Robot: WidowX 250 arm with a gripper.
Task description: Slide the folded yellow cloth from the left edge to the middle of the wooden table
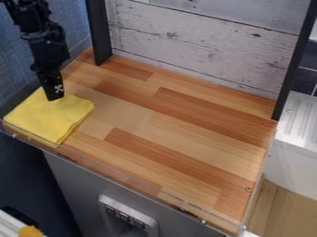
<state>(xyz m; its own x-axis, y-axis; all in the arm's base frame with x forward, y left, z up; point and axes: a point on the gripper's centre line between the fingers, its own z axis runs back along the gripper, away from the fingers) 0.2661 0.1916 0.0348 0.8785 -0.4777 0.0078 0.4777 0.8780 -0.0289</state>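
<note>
Yellow cloth (46, 121) lies at the left end of the wooden bench (186, 134), in the camera view. It is spread low and nearly square, so no clear long axis stands out; one corner points right across the planks, another toward the bench's front edge, beside the clear strip (117, 172). My pincer (54, 97) hangs down from the upper left over the cloth's back part, its tip at the fabric. I cannot tell whether it is wide or narrow, or whether it grips the cloth. It bears a small pale mark, too small for me to make out. Behind the bench stands a whitewashed plank wall (204, 41) between two black posts (99, 32). Below the front edge is a silvery panel (127, 213) with dark slots.
</note>
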